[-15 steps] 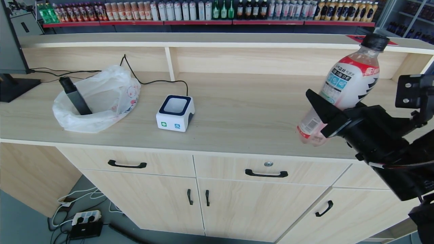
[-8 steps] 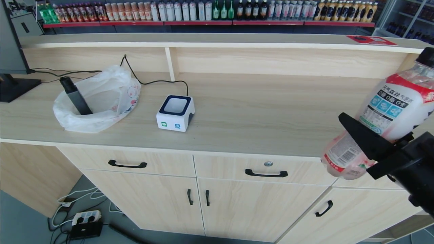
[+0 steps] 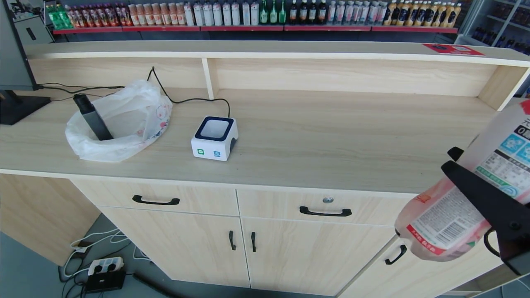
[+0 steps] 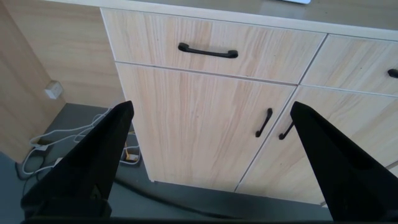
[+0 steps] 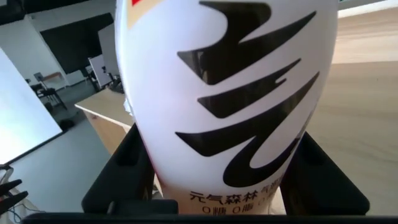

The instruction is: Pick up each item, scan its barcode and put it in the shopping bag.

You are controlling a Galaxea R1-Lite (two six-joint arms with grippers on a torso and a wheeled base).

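pale wooden counter [image 3: 314, 140] | drawers [image 3: 165, 198] and cabinet doors [image 3: 198, 244] beneath (black handles) | rows of drink bottles [image 3: 248, 12] behind | white power strip [image 3: 107, 264] among floor cables | red card [image 3: 453, 49] on upper ledge

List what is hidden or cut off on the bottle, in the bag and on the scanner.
1. Bottle cap: cut off by the head view's right edge.
2. Dark item in the bag: lower end hidden by the bag's rim, head view.
3. Scanner far side: faces away, head view.
4. Bottle ends, right wrist view: cut off by the picture's edges.
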